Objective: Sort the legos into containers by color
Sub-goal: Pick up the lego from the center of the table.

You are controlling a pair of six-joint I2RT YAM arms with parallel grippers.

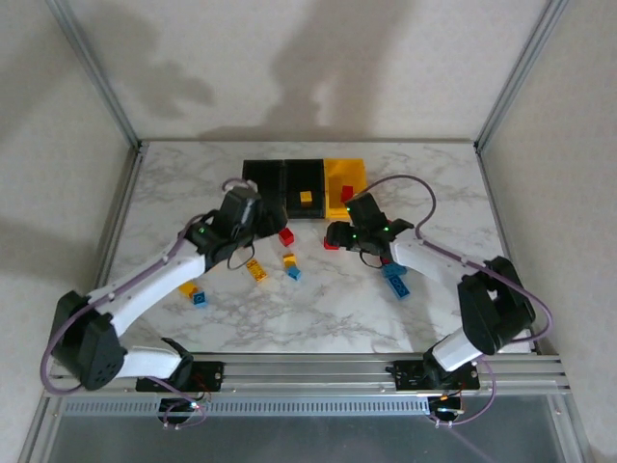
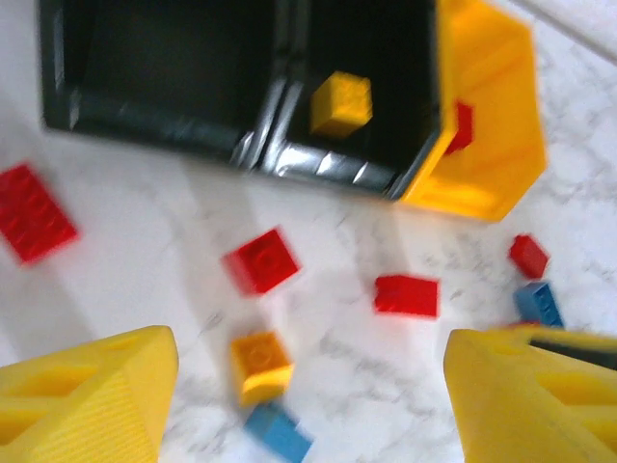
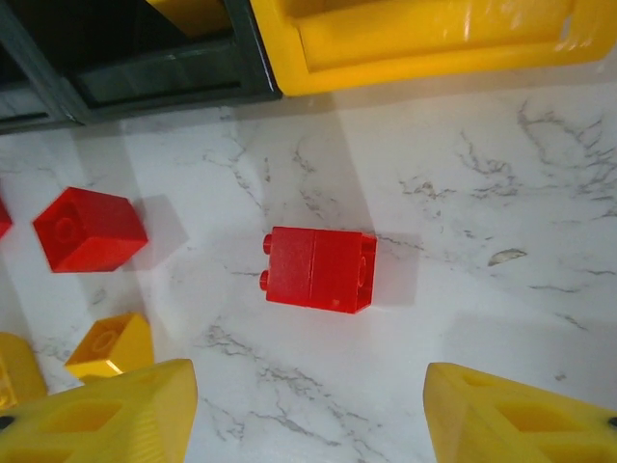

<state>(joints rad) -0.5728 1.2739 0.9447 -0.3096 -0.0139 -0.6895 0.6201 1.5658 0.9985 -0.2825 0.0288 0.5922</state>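
The containers stand in a row at the back: two black bins (image 1: 262, 178) and a yellow bin (image 1: 345, 183). A yellow lego (image 2: 341, 103) lies in the middle black bin and a red lego (image 2: 463, 125) in the yellow bin. My left gripper (image 2: 308, 405) hangs open and empty above loose legos, among them a yellow one (image 2: 260, 365), a blue one (image 2: 278, 431) and two red ones (image 2: 261, 260) (image 2: 406, 295). My right gripper (image 3: 308, 405) is open just short of a red lego (image 3: 320, 268) lying on its side, in front of the yellow bin (image 3: 424, 43).
More legos lie scattered on the marble table (image 1: 318, 318): a yellow one (image 1: 187, 288) and a blue one (image 1: 199, 298) at the left, another yellow one (image 1: 256, 269) mid-table, and blue ones (image 1: 395, 280) under the right arm. Metal frame posts (image 1: 96, 72) stand at the back corners.
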